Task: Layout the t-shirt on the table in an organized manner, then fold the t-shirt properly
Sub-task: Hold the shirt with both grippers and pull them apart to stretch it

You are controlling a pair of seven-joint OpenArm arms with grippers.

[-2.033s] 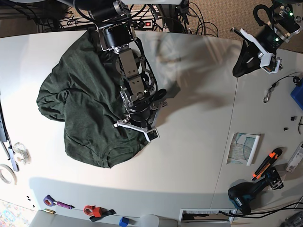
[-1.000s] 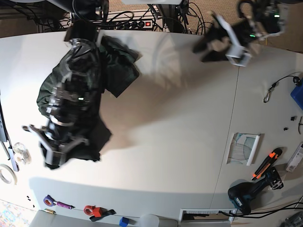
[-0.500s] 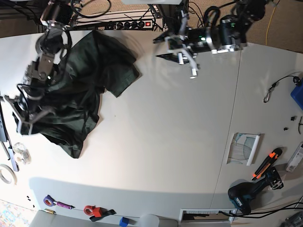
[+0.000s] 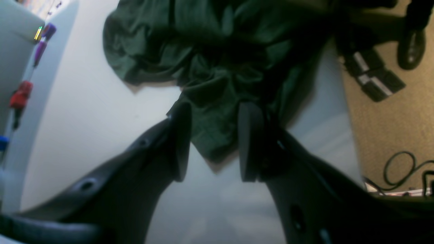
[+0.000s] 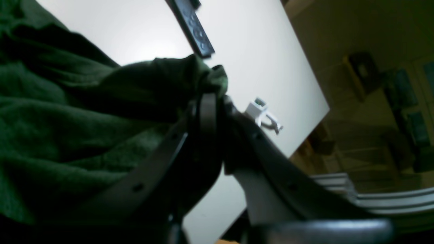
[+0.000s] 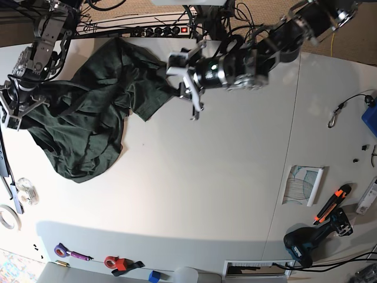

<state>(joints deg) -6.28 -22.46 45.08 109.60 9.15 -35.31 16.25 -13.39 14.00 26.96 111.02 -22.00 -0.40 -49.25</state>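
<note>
The right pincer [image 5: 217,98], clamped on the t-shirt [image 6: 88,130], has dragged it to ten o'clock on the tabletop [image 6: 206,194]. The left pincer [image 4: 213,142] has swung in, jaws apart, still above the table and approaching a loose corner.

- The t-shirt [image 6: 88,112] is dark green and plain, crumpled into deep folds rather than spread flat.
- It lies on the table [image 6: 206,194] by the corner at the base view's upper left, stretching from the left edge along the top edge.
- One flap points toward the table's centre, and a rounded lobe sags toward the bottom edge.
- A fold at the left edge is pinched in the right gripper [image 5: 217,98].
</note>
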